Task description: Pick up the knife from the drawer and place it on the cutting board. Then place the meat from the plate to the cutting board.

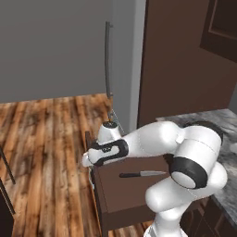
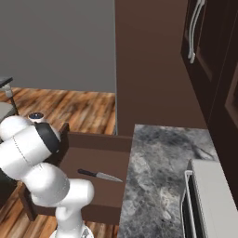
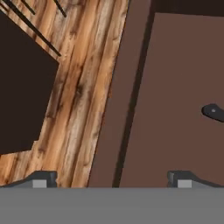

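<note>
Wooden floor (image 1: 46, 139) in front of the drawer. Grey marble tabletop (image 2: 162, 176) right against the drawer, on its far side from the floor planks. Drawer (image 1: 134, 190) pulled wide open, its dark brown bottom bare but for one thing. Knife (image 1: 141, 174) flat on the drawer bottom near the middle, black handle toward the front panel. Fingers (image 3: 111, 179) spread wide above the drawer's front edge, holding nothing, well apart from the knife.
</note>
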### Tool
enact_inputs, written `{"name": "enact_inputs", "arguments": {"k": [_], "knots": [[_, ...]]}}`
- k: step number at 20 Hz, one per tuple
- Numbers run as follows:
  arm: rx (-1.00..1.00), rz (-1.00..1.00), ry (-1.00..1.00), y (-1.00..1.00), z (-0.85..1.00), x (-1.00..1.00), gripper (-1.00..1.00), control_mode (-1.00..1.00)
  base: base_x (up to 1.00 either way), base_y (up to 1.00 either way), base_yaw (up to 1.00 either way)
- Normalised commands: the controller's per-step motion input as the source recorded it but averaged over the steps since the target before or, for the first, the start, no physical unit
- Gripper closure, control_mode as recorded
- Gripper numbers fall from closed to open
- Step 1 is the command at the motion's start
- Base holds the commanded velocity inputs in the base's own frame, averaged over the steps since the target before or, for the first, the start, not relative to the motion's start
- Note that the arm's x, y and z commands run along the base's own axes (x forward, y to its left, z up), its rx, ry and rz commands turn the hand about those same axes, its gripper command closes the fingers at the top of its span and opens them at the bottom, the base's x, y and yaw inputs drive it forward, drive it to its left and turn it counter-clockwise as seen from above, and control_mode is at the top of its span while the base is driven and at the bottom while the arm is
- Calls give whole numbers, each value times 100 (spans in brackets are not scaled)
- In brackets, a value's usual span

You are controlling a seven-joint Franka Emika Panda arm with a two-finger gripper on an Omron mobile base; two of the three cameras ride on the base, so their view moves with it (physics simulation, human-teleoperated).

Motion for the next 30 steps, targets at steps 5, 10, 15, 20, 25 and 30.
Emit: {"name": "enact_inputs", "arguments": {"k": [5,10,15,20,25,30], "knots": [[14,24,0,-100,23,0,-100,-100,0,0,0],[-6,32,21,-64,2,17,-100,-100,0,0,0],[-11,45,-5,-55,8,0,-100,-100,0,0,0],[-14,24,-43,-22,9,-10,-100,-100,0,0,0],[-9,18,-14,0,-7,-4,-100,-100,0,0,0],[-1,8,4,0,0,0,-100,-100,0,0,0]]}}
